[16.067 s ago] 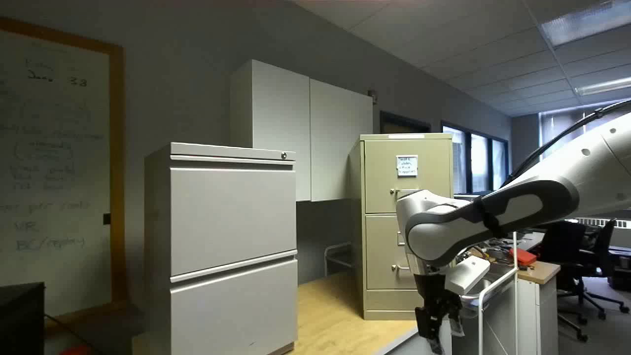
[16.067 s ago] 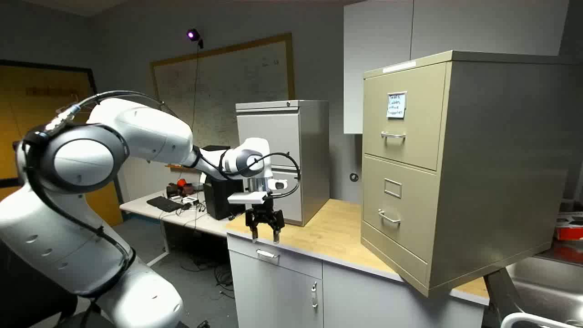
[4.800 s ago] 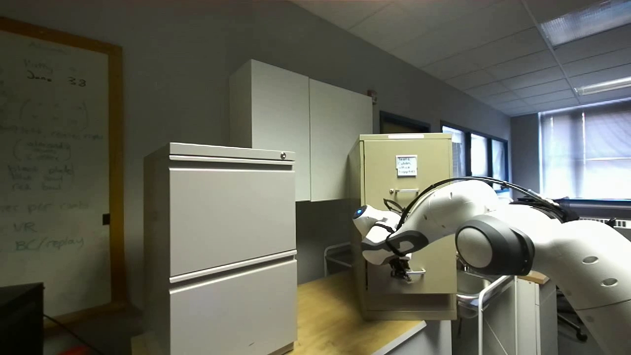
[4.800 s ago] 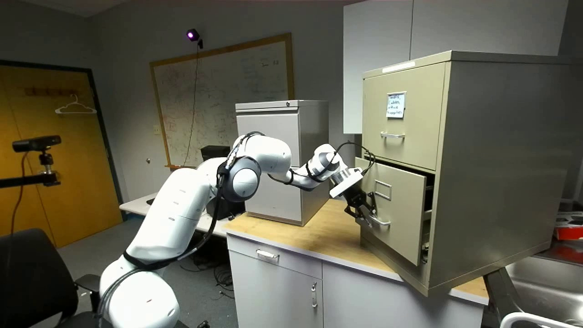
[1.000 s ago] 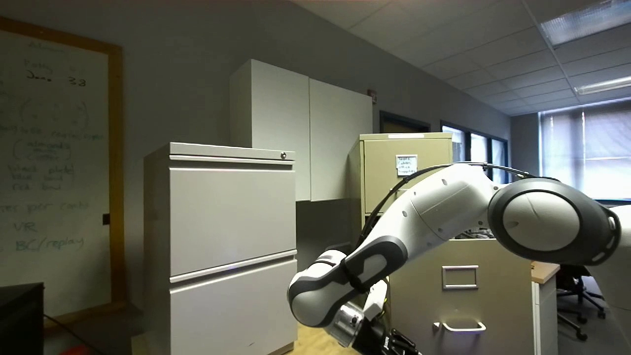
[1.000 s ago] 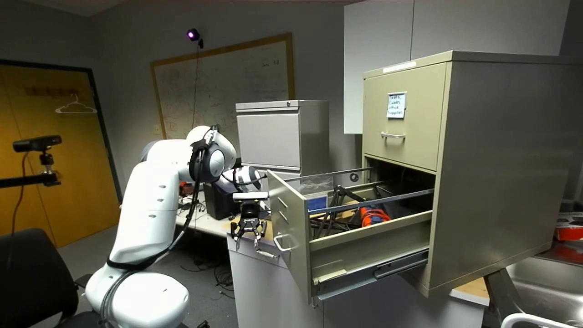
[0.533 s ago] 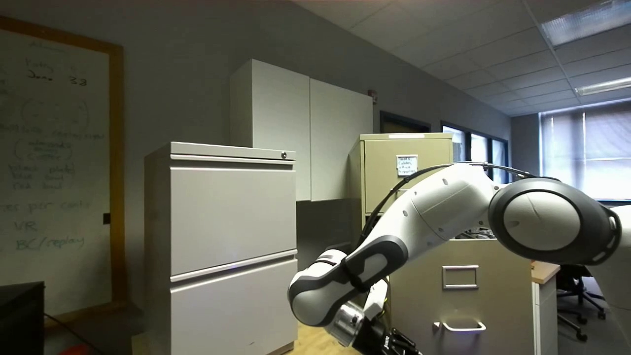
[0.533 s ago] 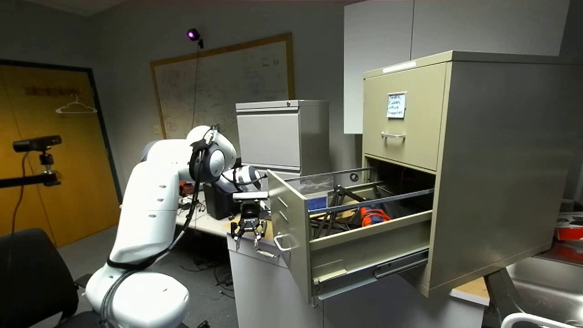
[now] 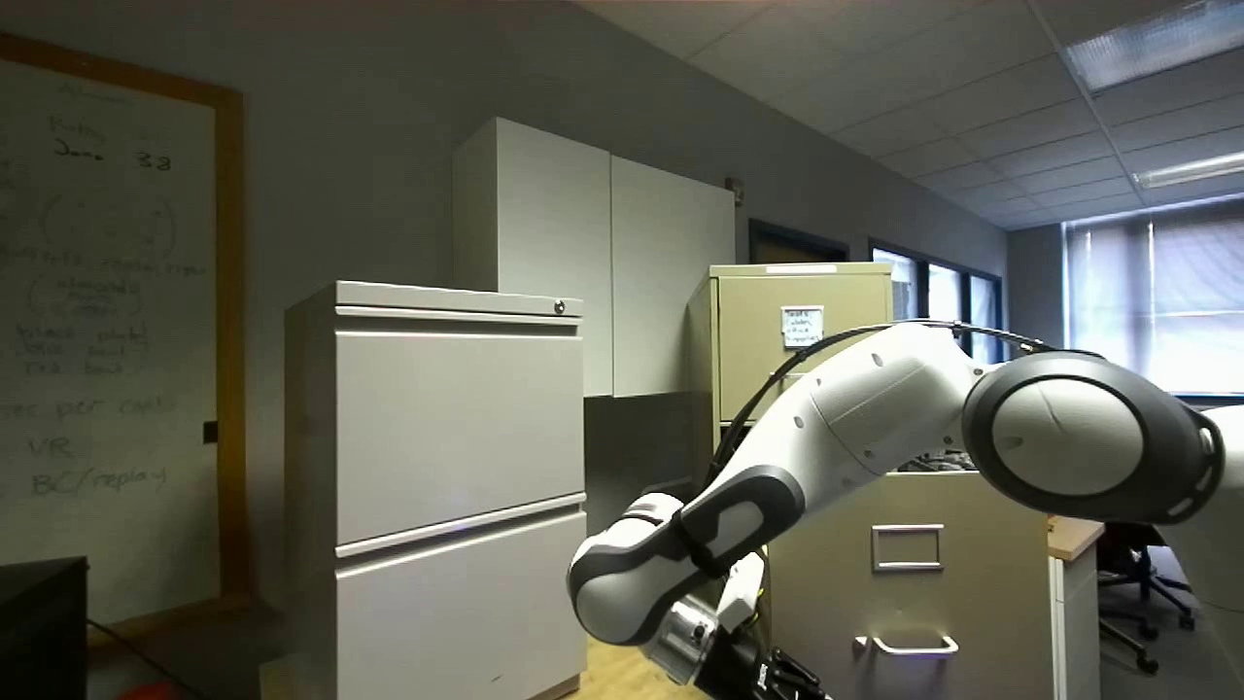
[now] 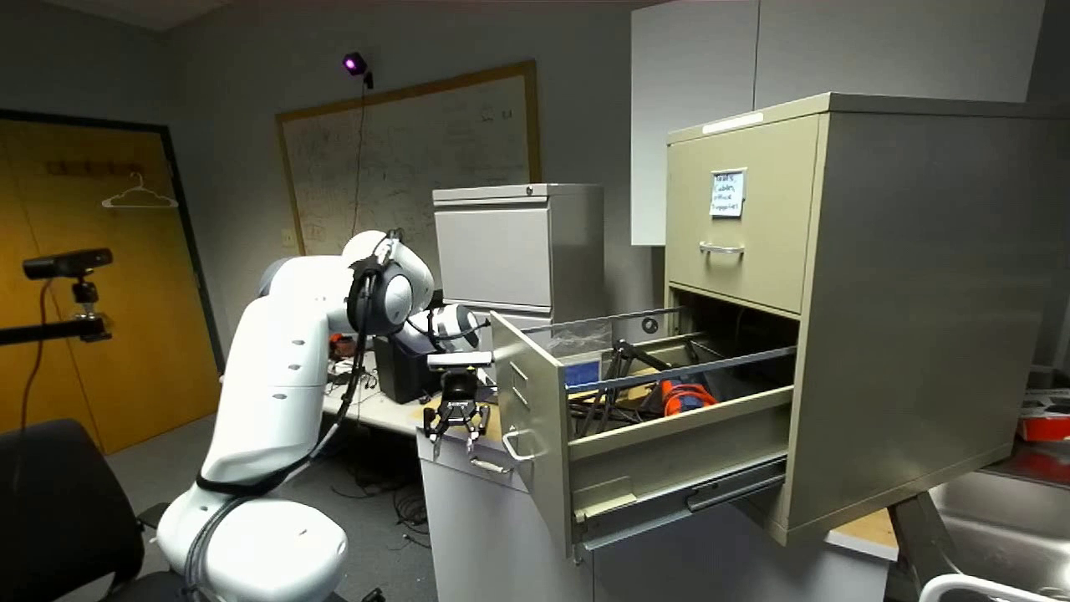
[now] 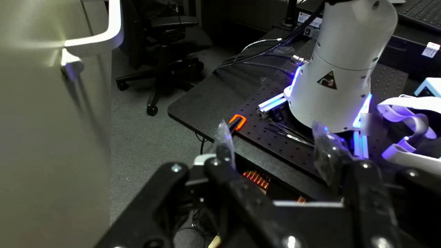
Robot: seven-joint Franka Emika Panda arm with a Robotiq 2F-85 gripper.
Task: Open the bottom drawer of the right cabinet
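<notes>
Exterior view: wood-topped counter (image 10: 869,528), whiteboard (image 10: 410,159) on far grey wall (image 10: 577,125). Beige sheet-metal bottom drawer (image 10: 547,435) pulled out of right cabinet (image 10: 919,301). Wrist view: fingers (image 11: 327,155) spread, apart from curved metal drawer handle (image 11: 115,31).

- You have the bottom drawer (image 10: 545,410) standing wide open, its tan front upright, a pale handle (image 9: 914,650) low on it.
- Your right cabinet (image 10: 903,301), boxy tan metal, stands upright behind that front.
</notes>
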